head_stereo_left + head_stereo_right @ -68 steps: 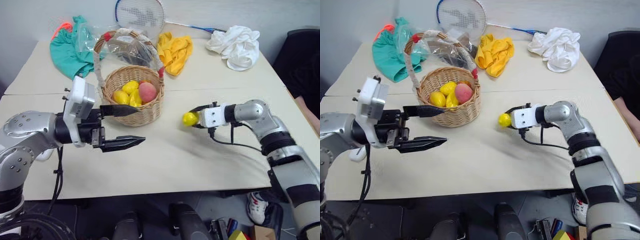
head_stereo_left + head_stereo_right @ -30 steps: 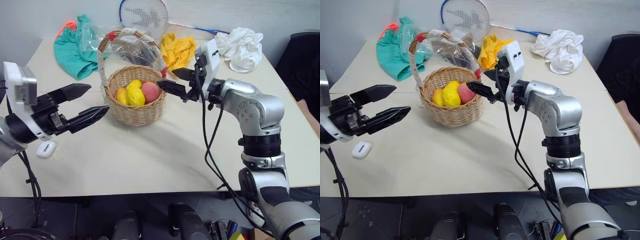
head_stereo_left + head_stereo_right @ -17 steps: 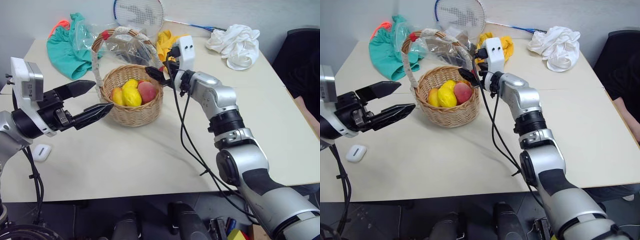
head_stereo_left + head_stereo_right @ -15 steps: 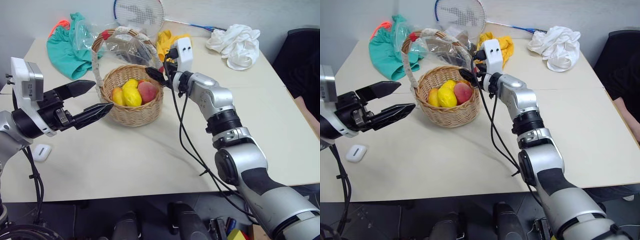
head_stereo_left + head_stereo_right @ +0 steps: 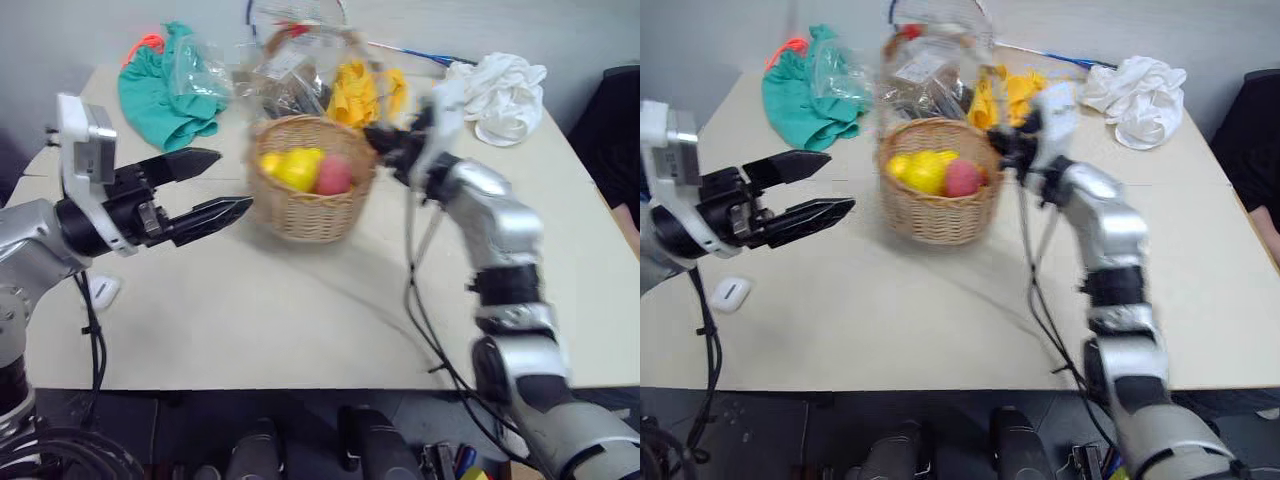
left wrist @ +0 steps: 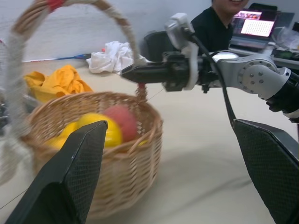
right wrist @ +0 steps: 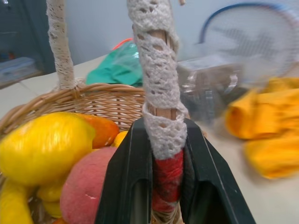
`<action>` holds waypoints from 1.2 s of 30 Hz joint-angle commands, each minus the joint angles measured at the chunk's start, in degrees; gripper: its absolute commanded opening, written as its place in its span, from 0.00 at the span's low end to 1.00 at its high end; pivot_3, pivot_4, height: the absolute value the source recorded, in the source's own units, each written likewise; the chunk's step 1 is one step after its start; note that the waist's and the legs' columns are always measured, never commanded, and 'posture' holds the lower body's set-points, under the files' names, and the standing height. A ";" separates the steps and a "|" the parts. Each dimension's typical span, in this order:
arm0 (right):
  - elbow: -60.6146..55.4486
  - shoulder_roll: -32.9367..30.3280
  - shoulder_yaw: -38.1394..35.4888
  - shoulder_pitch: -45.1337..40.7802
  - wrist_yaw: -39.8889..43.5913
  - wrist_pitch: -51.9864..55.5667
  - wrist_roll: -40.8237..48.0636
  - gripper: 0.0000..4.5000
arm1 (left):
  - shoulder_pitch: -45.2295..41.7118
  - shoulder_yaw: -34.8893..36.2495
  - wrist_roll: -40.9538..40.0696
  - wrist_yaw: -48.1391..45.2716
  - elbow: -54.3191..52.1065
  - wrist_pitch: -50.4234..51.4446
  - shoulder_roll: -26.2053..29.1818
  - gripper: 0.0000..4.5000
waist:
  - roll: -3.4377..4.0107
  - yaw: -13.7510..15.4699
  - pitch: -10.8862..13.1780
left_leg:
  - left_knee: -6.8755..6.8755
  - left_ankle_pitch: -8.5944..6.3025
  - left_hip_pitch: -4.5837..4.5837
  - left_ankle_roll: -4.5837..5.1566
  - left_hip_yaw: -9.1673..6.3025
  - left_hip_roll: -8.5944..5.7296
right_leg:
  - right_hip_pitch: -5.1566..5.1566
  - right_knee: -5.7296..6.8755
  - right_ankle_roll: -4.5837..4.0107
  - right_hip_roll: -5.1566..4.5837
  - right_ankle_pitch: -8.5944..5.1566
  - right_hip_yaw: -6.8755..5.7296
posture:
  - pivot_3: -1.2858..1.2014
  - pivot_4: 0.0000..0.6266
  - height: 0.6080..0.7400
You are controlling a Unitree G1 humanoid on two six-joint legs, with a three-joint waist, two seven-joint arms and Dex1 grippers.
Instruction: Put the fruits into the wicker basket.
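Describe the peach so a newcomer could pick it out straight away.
Find the wicker basket in the middle of the table, its handle base pinched by the right gripper. Among the fruits inside it, the peach lies on the side nearest that gripper. It is the one pinkish-red fruit; its neighbours are yellow.

white cloth point(image 5: 497, 82); green cloth point(image 5: 168, 86)

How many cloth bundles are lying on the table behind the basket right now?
3. The green cloth lies at the far left, the yellow cloth just behind the wicker basket, and the white cloth at the far right. The basket may hide more.
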 commanded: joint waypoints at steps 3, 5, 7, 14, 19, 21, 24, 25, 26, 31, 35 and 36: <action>-19.77 -15.88 -13.83 9.39 0.58 9.48 5.83 0.07 | -6.98 -6.93 3.31 -5.14 4.19 -3.10 -4.09 1.00 | 0.01 0.30 0.01 | 0.09 0.00 -0.12 0.00 0.00 0.05 | -0.08 -0.01 0.01 0.08 0.01 -0.02 | 0.52 0.24 1.00; -21.47 -20.94 -19.04 14.81 1.03 10.90 6.07 0.07 | -8.80 -9.79 5.10 -7.52 6.23 -4.24 -6.01 1.00 | 0.02 0.41 0.01 | 0.15 0.00 -0.12 0.00 0.01 0.05 | -0.08 -0.06 0.01 0.14 0.01 -0.02 | 0.52 0.24 1.00; -21.95 -23.41 -22.79 19.52 0.14 11.09 5.28 0.07 | -10.64 -12.11 6.30 -9.53 8.11 -4.95 -8.04 1.00 | 0.01 0.23 0.01 | 0.27 0.00 -0.10 0.00 0.13 0.02 | -0.07 -0.14 0.01 0.21 0.01 0.01 | 0.52 0.24 1.00; -19.44 -16.27 -26.62 28.39 -7.17 7.32 4.51 0.23 | -14.43 -16.35 7.38 -15.53 9.61 -4.49 -12.34 1.00 | 0.03 -1.17 0.00 | 0.35 0.09 0.66 -0.14 0.47 0.06 | 0.29 0.07 0.10 0.81 0.22 0.84 | 0.52 0.24 1.00; -16.17 -11.53 -26.51 32.93 -8.19 1.99 4.07 0.58 | -15.80 -17.60 8.92 -18.21 11.21 -4.61 -13.45 1.00 | 0.10 -1.19 -0.01 | 0.31 0.11 0.66 -0.24 0.46 0.26 | 0.27 0.07 0.09 1.03 0.21 0.85 | 0.52 0.24 1.00; -19.06 -13.49 -30.80 36.02 -6.32 4.45 7.56 0.73 | -16.03 -17.59 9.31 -19.22 11.72 -4.59 -13.16 1.00 | 0.12 -1.06 0.00 | 0.30 0.11 0.66 -0.23 0.47 0.26 | 0.26 0.08 0.09 1.03 0.21 0.86 | 0.52 0.24 1.00; -23.50 -20.71 -37.42 43.67 1.38 10.04 12.67 0.95 | -15.98 -16.93 8.78 -21.24 12.13 -3.70 -12.30 1.00 | 0.35 0.02 0.05 | 0.31 0.09 0.60 -0.18 0.47 0.28 | 0.24 0.06 0.10 1.01 0.21 0.86 | 0.52 0.24 1.00; -24.54 -23.98 -40.27 47.49 5.38 12.18 14.10 0.99 | -15.87 -16.86 9.00 -22.18 12.42 -3.75 -11.83 1.00 | 0.48 0.43 0.05 | 0.32 0.07 0.58 -0.12 0.48 0.23 | 0.24 0.04 0.11 1.00 0.20 0.86 | 0.52 0.24 1.00; -25.01 -27.56 -44.12 52.12 10.48 13.78 15.07 0.99 | -15.76 -16.90 9.42 -23.23 12.89 -3.98 -11.30 1.00 | 0.50 0.51 0.05 | 0.33 0.05 0.56 -0.08 0.45 0.18 | 0.25 0.00 0.16 0.97 0.17 0.83 | 0.52 0.24 1.00; -19.73 -40.25 -64.31 71.86 33.70 24.15 17.49 0.99 | -15.64 -17.17 11.96 -27.91 15.61 -5.86 -9.15 1.00 | 0.11 0.46 0.08 | 0.18 -0.06 1.14 -0.02 0.31 -0.02 | 1.04 -0.40 0.19 1.19 0.16 0.75 | 0.52 0.24 1.00; -17.06 -44.44 -71.76 76.61 40.48 28.38 17.82 0.99 | -16.68 -16.32 14.12 -31.02 18.82 -7.50 -7.04 1.00 | -0.05 -0.56 0.04 | -0.07 -0.48 1.83 0.38 0.35 0.22 | 1.88 -1.00 0.19 1.37 0.17 0.80 | 0.52 0.24 1.00; -17.36 -44.46 -71.85 76.00 40.17 29.14 18.40 0.99 | -17.04 -15.69 14.18 -30.94 19.64 -7.47 -6.82 1.00 | -0.06 -0.68 0.03 | -0.08 -0.50 1.83 0.35 0.35 0.36 | 1.89 -1.02 0.18 1.40 0.17 0.81 | 0.52 0.24 1.00</action>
